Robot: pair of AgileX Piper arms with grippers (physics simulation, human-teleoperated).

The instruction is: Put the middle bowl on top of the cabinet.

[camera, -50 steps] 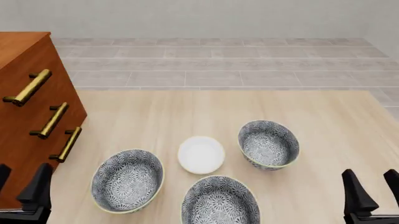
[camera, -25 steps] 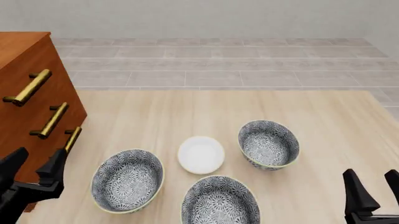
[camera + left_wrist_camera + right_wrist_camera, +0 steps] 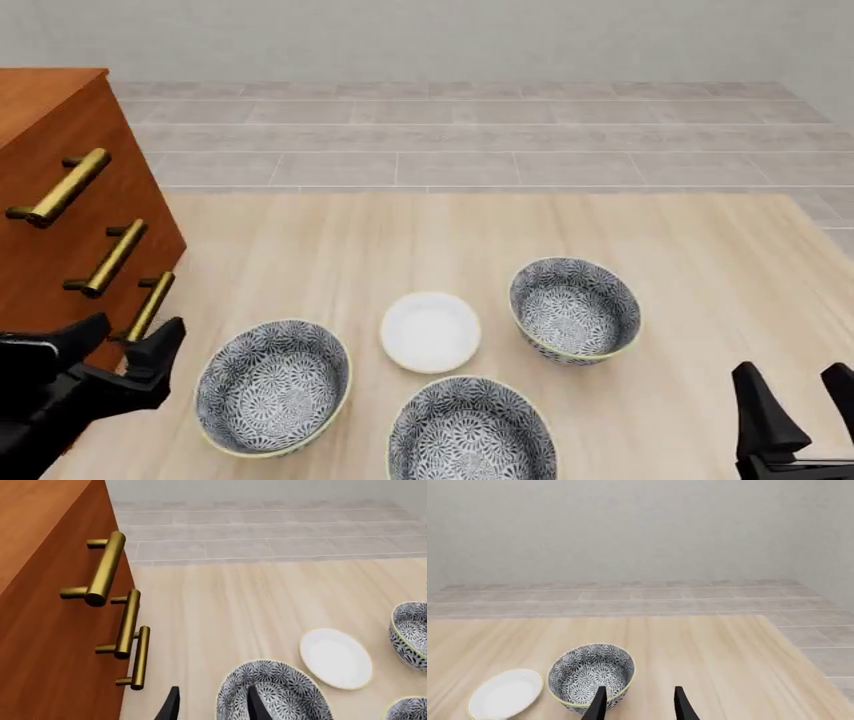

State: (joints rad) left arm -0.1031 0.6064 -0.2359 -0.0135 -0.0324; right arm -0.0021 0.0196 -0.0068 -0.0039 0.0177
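Left end effector (image 3: 128, 338) has advanced toward the left bowl.

Bright even light, faint soft shadows, sharp renders.

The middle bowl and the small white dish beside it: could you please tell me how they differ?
The middle bowl carries a dark blue-grey and white floral pattern with a pale yellow-green rim; the white dish is plain. The bowl is deep and wider, the dish shallow and smaller. The bowl sits nearer the arms, the dish just beyond it. Both are round, upright and resting on the table.
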